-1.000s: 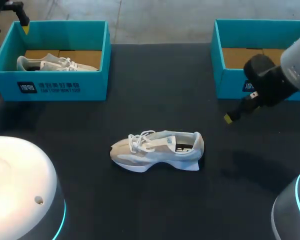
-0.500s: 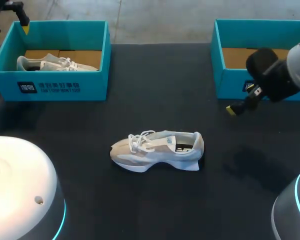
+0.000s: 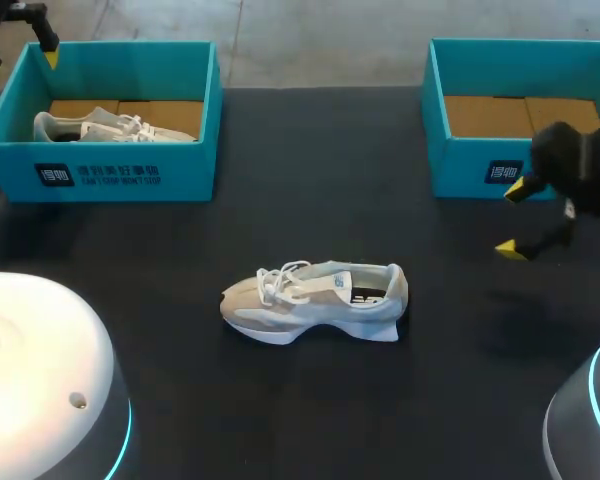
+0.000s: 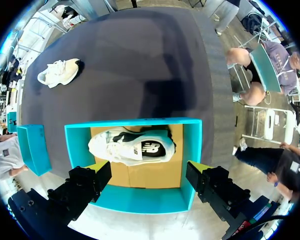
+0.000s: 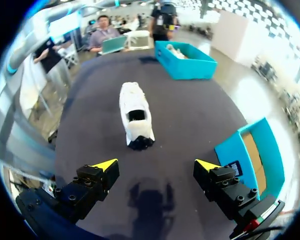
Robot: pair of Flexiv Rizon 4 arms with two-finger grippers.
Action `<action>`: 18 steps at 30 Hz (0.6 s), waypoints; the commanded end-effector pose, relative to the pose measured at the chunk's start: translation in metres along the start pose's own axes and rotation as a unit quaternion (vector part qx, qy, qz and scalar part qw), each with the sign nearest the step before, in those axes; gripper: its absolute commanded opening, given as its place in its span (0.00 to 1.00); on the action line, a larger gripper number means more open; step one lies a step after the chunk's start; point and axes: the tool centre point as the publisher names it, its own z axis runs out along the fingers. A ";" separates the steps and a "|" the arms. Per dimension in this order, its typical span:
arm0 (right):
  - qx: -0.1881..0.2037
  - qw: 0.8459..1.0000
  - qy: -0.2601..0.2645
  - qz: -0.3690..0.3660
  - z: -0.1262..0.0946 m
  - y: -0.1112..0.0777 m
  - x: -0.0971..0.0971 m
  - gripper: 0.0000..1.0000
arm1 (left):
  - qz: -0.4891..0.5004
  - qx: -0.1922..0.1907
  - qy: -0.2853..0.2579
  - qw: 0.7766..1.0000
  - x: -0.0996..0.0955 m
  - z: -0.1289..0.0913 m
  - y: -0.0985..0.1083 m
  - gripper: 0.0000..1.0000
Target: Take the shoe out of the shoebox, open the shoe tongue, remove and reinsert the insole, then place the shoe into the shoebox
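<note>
**Shoe out on the table, both grippers empty**

The pale shoe (image 3: 315, 300) rests on its sole in the middle of the black table (image 3: 310, 170), well apart from two teal boxes. The left shoebox (image 3: 195, 110) holds a second shoe (image 3: 110, 125). The right shoebox (image 3: 435, 120) shows its cardboard floor. Each box front carries a dark label (image 3: 97, 176) with white print. The left gripper (image 4: 147, 172) hangs above the left shoebox, fingers spread, grasping nothing. The right gripper (image 3: 513, 219) is just in front of the right shoebox, fingers apart and bare.
</note>
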 end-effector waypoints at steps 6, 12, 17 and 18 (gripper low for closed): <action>-0.110 0.991 0.019 -0.076 0.013 -0.024 0.010 1.00 | 0.000 -0.001 0.001 1.000 0.000 0.000 -0.001 1.00; -0.131 0.985 0.019 -0.109 0.021 -0.026 0.017 1.00 | 0.000 -0.001 0.001 1.000 0.000 0.000 -0.001 1.00; -0.131 0.983 0.026 -0.128 0.031 -0.033 0.022 1.00 | 0.000 -0.001 0.001 1.000 0.000 0.000 -0.001 1.00; -0.131 0.983 0.026 -0.128 0.031 -0.033 0.022 1.00 | 0.000 -0.001 0.001 1.000 0.000 0.000 -0.001 1.00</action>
